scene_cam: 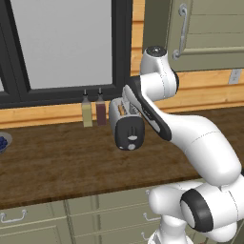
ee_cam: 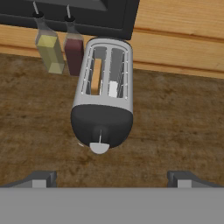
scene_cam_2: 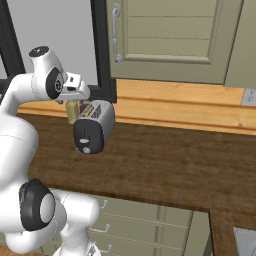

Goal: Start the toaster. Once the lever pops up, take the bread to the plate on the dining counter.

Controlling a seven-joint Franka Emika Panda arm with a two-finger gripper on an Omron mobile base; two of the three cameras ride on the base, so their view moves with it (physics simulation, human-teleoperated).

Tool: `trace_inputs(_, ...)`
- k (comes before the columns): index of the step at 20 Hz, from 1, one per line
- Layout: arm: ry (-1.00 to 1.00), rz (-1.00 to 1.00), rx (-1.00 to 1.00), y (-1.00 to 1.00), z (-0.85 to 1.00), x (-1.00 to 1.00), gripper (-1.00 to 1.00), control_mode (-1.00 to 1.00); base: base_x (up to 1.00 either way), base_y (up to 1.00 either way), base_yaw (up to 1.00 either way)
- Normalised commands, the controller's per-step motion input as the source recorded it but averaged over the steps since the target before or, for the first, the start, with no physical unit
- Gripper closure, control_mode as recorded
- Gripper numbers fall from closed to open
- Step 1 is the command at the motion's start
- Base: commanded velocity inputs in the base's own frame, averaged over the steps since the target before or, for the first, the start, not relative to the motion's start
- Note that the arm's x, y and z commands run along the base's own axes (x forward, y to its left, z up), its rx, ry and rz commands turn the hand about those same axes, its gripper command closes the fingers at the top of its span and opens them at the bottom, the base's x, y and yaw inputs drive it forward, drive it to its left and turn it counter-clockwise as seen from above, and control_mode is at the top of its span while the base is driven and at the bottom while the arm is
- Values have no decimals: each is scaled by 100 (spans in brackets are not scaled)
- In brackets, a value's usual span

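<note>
fingers [ee_cam: 41, 178]: two, spread wide, holding nothing
toaster [ee_cam: 103, 100]: one, two slots, black end toward gripper [ee_cam: 112, 179]
bread [ee_cam: 96, 76]: one
bottles [ee_cam: 61, 50]: two

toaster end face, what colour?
Black, on the toaster; its body is silver-grey. Clearest in the hand view.

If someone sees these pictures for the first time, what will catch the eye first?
First the silver toaster on the dark wood worktop, with the bread standing in one slot. Just behind it, against the wall, stand two slim bottles, one yellow and one dark red. The white arm bends over the toaster, and the open gripper hangs above its black end.
</note>
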Motion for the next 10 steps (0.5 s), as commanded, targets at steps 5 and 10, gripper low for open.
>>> trace_inputs(5,0,0,0,0,0,0,-100,-100,0,0,0)
trace_inputs(10,0,0,0,0,0,0,-100,-100,0,0,0)
